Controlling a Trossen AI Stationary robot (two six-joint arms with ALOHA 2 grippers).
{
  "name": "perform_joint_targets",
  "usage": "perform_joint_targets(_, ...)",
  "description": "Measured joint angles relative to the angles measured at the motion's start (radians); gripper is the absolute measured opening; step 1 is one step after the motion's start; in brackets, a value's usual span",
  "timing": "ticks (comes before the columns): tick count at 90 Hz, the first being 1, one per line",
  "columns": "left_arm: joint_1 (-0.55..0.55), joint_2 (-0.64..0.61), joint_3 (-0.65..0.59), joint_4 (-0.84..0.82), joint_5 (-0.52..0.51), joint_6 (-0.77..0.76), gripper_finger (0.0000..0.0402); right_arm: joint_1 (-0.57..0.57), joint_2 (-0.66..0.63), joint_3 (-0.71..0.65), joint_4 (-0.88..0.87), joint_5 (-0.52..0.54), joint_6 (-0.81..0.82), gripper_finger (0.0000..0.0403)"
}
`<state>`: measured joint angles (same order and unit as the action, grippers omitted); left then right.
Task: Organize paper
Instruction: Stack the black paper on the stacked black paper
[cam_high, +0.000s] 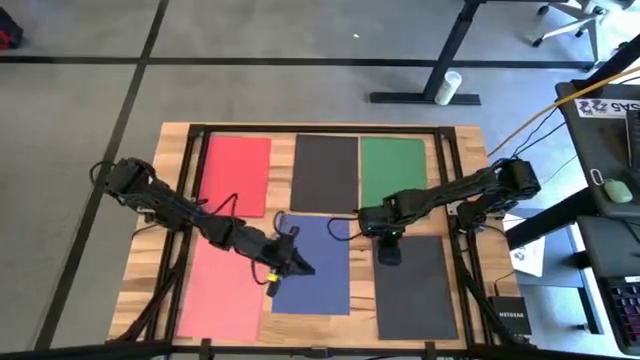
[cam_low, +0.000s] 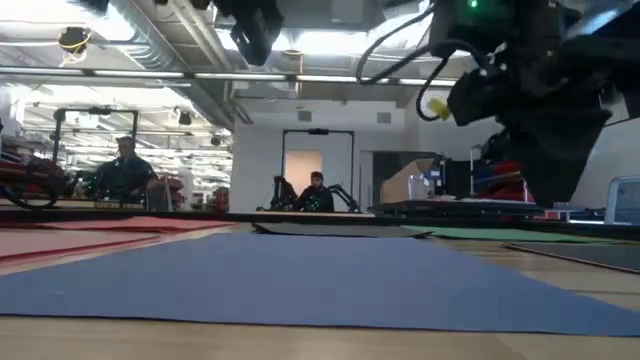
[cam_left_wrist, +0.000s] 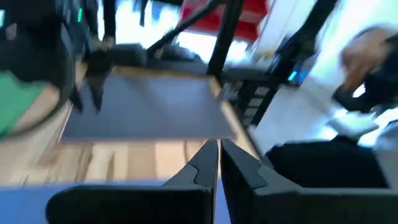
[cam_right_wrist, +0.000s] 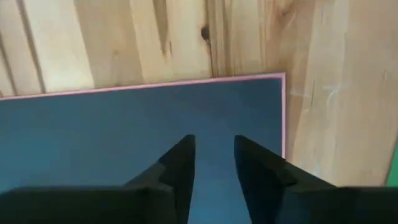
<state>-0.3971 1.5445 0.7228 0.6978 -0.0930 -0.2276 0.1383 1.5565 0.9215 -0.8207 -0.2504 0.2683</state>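
Note:
Several paper sheets lie flat on the wooden table: red (cam_high: 235, 175), black (cam_high: 325, 170) and green (cam_high: 392, 168) along the far side, pink (cam_high: 222, 292), blue (cam_high: 315, 265) and another black (cam_high: 412, 285) along the near side. A thin pink rim (cam_right_wrist: 186, 83) shows under the near black sheet. My left gripper (cam_high: 303, 267) (cam_left_wrist: 219, 146) is shut over the blue sheet's middle, with nothing seen between its fingers. My right gripper (cam_high: 358, 228) (cam_right_wrist: 214, 140) points down over the near black sheet's far left corner, its fingers a little apart.
Dark frame rails (cam_high: 448, 180) run along the table's edges. A small black box (cam_high: 508, 318) sits at the near right corner. A desk (cam_high: 610, 180) stands off the table's right side. People sit in the room beyond the table (cam_low: 125, 170).

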Motion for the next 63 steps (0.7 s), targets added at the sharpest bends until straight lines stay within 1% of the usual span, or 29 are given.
perform_joint_targets(10,0.027,0.000,-0.069,0.117,0.028,-0.023,0.0000,0.000,-0.008,0.001,0.002,-0.004,0.000,0.0080)
perform_joint_targets(21,0.067,0.000,-0.101,0.130,0.060,-0.033,0.0000,0.004,-0.025,0.001,-0.015,0.009,0.002,0.0066)
perform_joint_targets(30,0.097,0.000,-0.124,0.165,0.129,-0.004,0.0000,0.023,-0.037,0.001,-0.050,0.035,0.015,0.0061)
perform_joint_targets(39,0.129,0.000,-0.151,0.283,0.230,0.033,0.0000,0.054,-0.041,0.001,-0.099,0.056,0.039,0.0061)
perform_joint_targets(46,0.157,0.000,-0.170,0.335,0.298,0.045,0.0000,0.080,-0.041,-0.002,-0.143,0.082,0.070,0.0063)
perform_joint_targets(51,0.176,0.000,-0.185,0.351,0.315,0.042,0.0000,0.098,-0.041,-0.012,-0.137,0.106,0.092,0.0067)
perform_joint_targets(63,0.218,0.000,-0.230,0.358,0.317,0.000,0.0000,0.124,-0.041,-0.051,-0.119,0.152,0.143,0.0085)
